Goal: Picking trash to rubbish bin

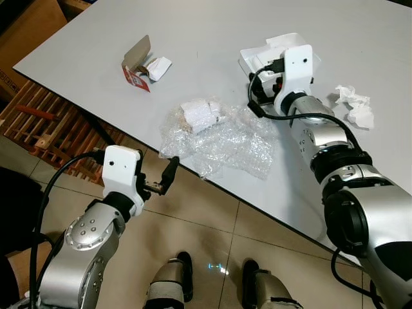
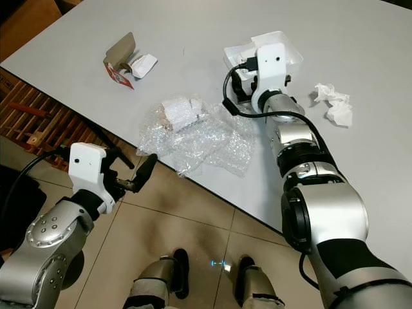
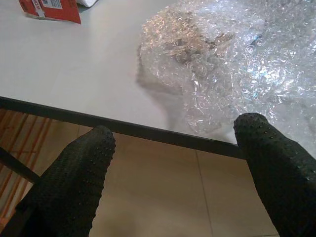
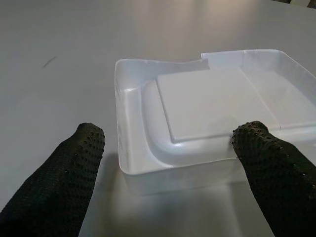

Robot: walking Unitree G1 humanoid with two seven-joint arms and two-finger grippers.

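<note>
On the white table (image 1: 212,26) lie a clear bubble wrap sheet (image 1: 225,138) with a white wad (image 1: 199,114) in it, a torn red-and-brown carton (image 1: 136,63) with crumpled paper, a crumpled tissue (image 1: 355,107) and a white plastic tray (image 4: 212,103). My right gripper (image 4: 168,143) is open, its fingers straddling the tray's near corner, one fingertip (image 4: 254,140) against the rim. My left gripper (image 3: 173,136) is open at the table's front edge, just short of the bubble wrap, with nothing between its fingers (image 1: 170,170).
Wooden slats (image 1: 38,119) sit under the table on the left, beside a cardboard box (image 1: 26,32). The dark table edge (image 3: 148,133) runs in front of the left gripper. Tiled floor (image 1: 212,238) and my feet (image 1: 177,277) are below.
</note>
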